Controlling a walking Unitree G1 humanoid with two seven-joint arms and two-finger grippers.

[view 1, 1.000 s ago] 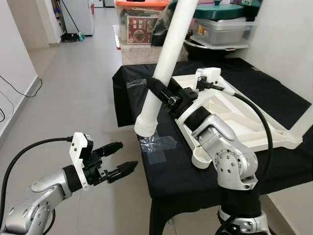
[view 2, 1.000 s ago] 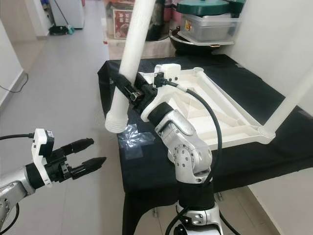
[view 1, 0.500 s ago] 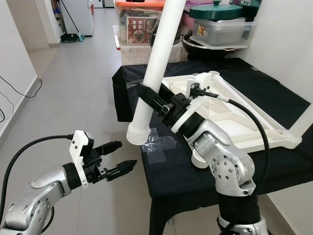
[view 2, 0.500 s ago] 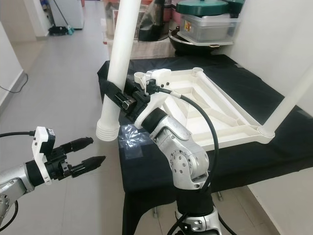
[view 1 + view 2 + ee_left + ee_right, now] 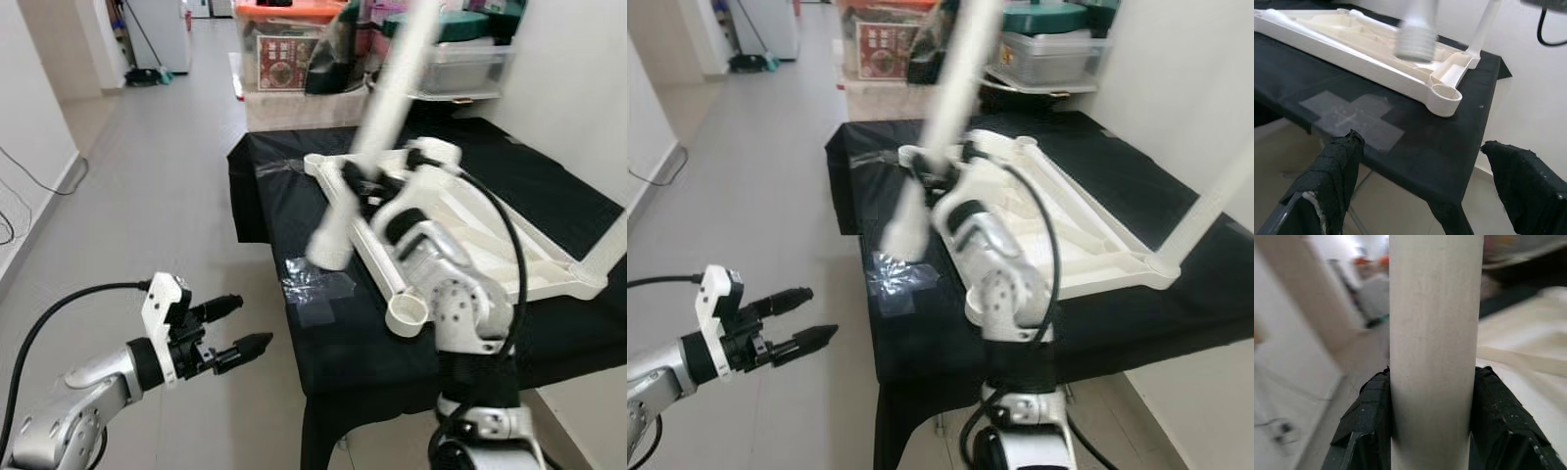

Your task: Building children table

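Head views: you've got the right gripper (image 5: 355, 188) clamped round the white table leg (image 5: 377, 117), low on the shaft, so the threaded end (image 5: 328, 250) hangs below the fingers and can be steered. Leg is tilted and motion-blurred, its end over the black-covered table (image 5: 343, 343) beside the near rail of the upturned white tabletop frame (image 5: 509, 257). The open corner socket (image 5: 408, 313) sits nearer the robot than that end, looks like the target, not yet met. A second leg (image 5: 1205, 211) already stands at the near right corner. Left gripper (image 5: 230, 329) hangs off the table edge over the floor, fingers spread, holding nothing

Left wrist view: both black fingers (image 5: 1332, 169) wide apart, empty. Between them and ahead: taped cross patch (image 5: 1352, 117), the socket (image 5: 1444, 93) and the blurred threaded end (image 5: 1415, 41) above the frame rail

Right wrist view: finger pads (image 5: 1369, 416) pressed on either side of the leg (image 5: 1435, 347), shaft runs straight through the grip. Judgement: grip looks square, so seating into the socket needs the leg brought upright first
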